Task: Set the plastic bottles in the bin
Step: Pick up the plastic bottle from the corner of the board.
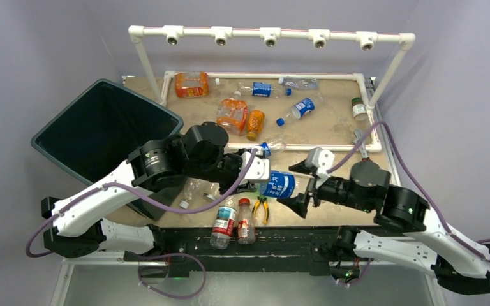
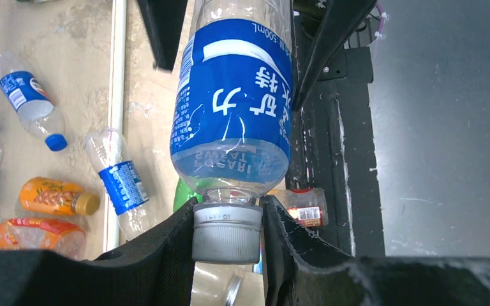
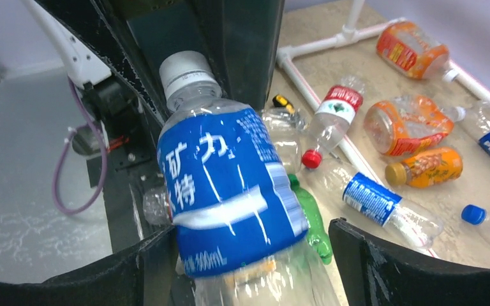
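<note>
Left gripper, black textured fingers, clamped on the grey ribbed cap of a clear blue-labelled bottle, held low centre in the top view. Right gripper jaws apart, straddling the bottle's cylindrical body. Dark tapering bin sits upper left; other bottles lie scattered upper centre on the sandy tabletop.

Lavender walls; sandy tabletop; white pipe frame.

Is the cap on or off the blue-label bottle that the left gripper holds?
On. A grey cap sits on the neck of the blue-label bottle, and the left gripper is clamped on this cap.
</note>
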